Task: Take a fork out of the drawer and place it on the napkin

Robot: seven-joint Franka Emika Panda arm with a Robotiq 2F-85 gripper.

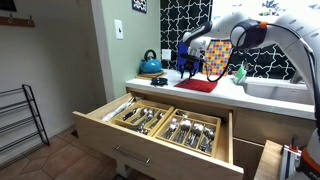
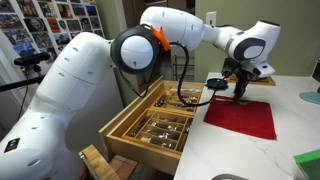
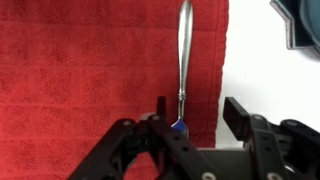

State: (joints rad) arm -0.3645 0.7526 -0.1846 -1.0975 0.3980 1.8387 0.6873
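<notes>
Pale wall (image 1: pixel 105 40), black-and-white patterned backsplash (image 1: pixel 185 15), white countertop (image 2: pixel 230 150) — black wire rack (image 1: pixel 20 115) on brown floor (image 1: pixel 55 160), crowded wall of pictures (image 2: pixel 55 20).

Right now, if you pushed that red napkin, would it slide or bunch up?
Probably bunches: the napkin looks like soft woven cloth, so floppy. Lying flat on the smooth counter, it may also slide. The fork lying near its edge might pin that side.

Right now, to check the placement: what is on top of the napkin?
A silver fork handle lies on the red napkin near its edge. Its other end is hidden beneath the open gripper, so tines are unseen.
</notes>
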